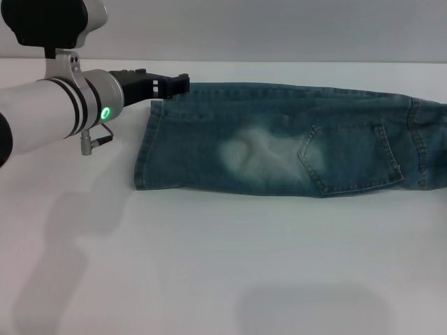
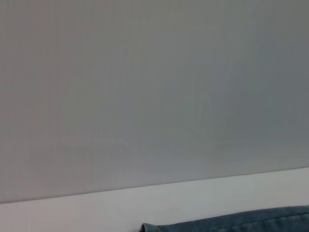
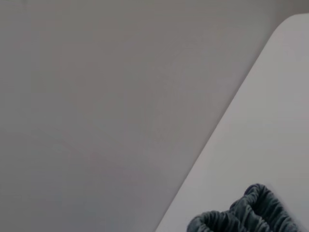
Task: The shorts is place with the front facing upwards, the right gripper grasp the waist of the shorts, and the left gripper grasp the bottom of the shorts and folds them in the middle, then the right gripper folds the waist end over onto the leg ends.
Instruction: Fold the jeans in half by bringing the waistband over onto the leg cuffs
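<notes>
The blue denim shorts (image 1: 279, 139) lie flat across the white table (image 1: 209, 265), folded lengthwise into one long strip with a pale faded patch and a stitched pocket on top. The bottom of the shorts (image 1: 144, 150), a straight hemmed edge, points left. The waist end (image 1: 426, 139) runs out of the head view on the right. My left gripper (image 1: 178, 85) sits at the far corner of that hem, over the strip's back edge. The left wrist view shows only a sliver of denim (image 2: 241, 222). The gathered waistband (image 3: 251, 215) appears in the right wrist view. The right gripper is out of view.
The table's far edge (image 1: 279, 63) runs just behind the shorts, with a grey wall beyond it. White tabletop stretches in front of the shorts toward me. My left arm (image 1: 56, 112) reaches in from the left at the back.
</notes>
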`<state>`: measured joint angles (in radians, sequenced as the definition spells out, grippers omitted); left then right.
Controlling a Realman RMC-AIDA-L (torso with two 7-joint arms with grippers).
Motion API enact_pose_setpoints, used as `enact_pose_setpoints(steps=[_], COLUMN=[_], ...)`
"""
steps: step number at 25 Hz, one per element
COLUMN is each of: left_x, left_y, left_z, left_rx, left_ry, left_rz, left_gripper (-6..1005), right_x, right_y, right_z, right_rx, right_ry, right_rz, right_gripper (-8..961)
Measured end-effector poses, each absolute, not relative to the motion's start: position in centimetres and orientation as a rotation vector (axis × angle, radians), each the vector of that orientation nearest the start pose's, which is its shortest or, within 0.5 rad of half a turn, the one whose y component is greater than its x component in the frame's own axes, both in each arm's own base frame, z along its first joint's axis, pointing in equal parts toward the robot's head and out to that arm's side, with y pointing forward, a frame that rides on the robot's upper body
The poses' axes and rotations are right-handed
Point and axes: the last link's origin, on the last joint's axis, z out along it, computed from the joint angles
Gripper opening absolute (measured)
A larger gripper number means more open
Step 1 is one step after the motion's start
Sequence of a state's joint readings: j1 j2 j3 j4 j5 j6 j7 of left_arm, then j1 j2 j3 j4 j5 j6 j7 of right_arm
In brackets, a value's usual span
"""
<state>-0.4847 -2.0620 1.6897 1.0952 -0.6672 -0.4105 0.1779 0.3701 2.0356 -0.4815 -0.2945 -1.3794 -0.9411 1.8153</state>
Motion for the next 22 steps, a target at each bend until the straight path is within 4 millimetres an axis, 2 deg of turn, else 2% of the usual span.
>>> enact_pose_setpoints(steps=[2, 8, 14, 22], left_x=[-19.5, -19.5, -19.4, -18.8], left_y=[41.6, 41.6, 41.3, 40.1], left_z=[-3.4, -3.5, -3.9, -6.0], left_rx=[-2.025, -2.027, -2.041, -2.093], left_ry=[-0.997, -0.998, -0.991, -0.960], left_rz=[-0.341, -0.340, -0.334, -0.349], left_gripper=[846, 845, 844, 844], right_x=[40.7, 40.8, 40.6, 37.7], right_y=[31.9, 31.7, 31.1, 30.8], right_z=[4.0, 4.0, 4.7, 6.8], right_rx=[-1.176, -1.175, -1.198, -1.324], right_ry=[1.699, 1.698, 1.659, 1.563], right_rz=[1.147, 1.139, 1.183, 1.385], right_gripper=[262, 73, 23, 22])
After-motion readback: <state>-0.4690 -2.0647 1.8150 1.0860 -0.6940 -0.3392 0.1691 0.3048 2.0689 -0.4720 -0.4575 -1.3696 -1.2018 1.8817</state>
